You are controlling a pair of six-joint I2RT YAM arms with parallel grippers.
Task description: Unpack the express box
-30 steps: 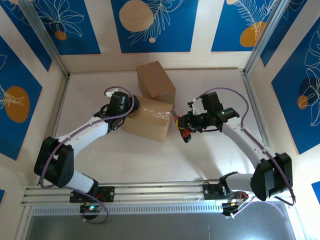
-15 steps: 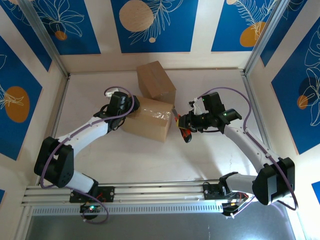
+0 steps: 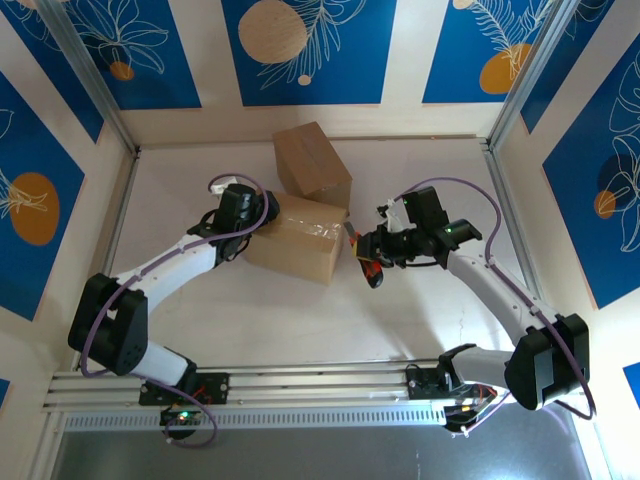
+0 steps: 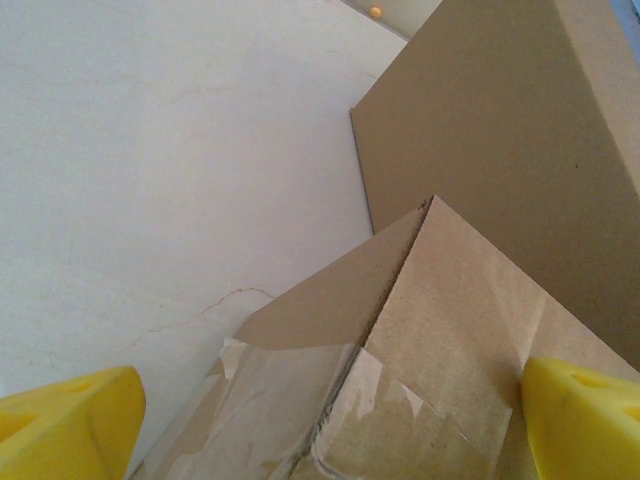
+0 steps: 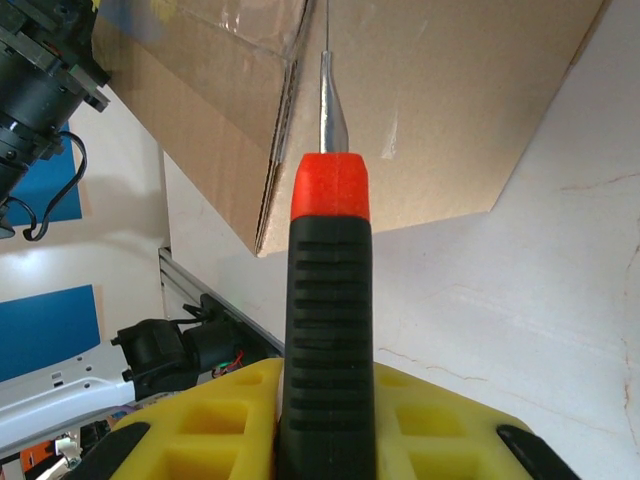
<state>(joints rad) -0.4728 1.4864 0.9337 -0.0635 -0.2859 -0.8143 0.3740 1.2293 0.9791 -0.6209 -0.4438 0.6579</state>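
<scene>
Right fingers (image 5: 200, 420), pinching the screwdriver (image 5: 328, 320), still beside the box (image 3: 300, 242) on the white tabletop (image 3: 300, 320); left fingers (image 4: 60, 420) spread.

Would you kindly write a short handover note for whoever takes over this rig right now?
Left hand: open, straddling the left end of the taped box.
Right hand: shut on the cutting tool, its blade aimed at the box's right end.
Things: taped box in the middle of the table; second box directly behind it.
Done: tool in hand and lined up.
Left: tape is on and the flaps are closed, so cut the seam, open the box and empty it.
</scene>
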